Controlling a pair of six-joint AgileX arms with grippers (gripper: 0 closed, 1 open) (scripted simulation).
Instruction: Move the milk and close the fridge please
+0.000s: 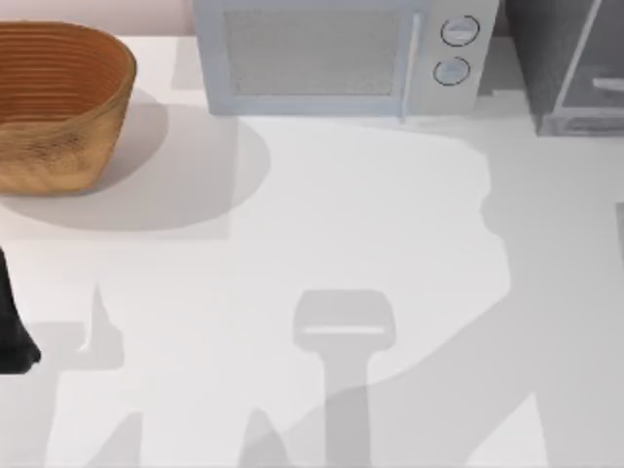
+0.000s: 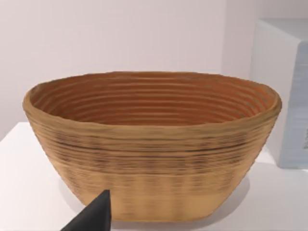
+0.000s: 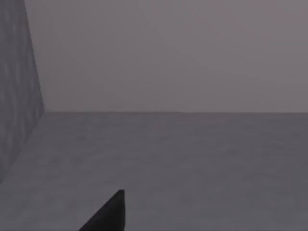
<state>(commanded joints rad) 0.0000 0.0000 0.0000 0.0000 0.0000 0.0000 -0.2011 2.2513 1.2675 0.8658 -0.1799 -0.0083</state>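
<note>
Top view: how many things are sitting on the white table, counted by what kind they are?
Woven brown wicker basket: 1
Light-grey microwave with two round knobs: 1
Large dark-grey box-shaped fridge: 1
Total: 3

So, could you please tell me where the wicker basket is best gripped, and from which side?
Grip the basket by its thin rim, coming from above with one finger inside and one outside. It stands upright and open, and its flaring walls look too broad to span.
</note>
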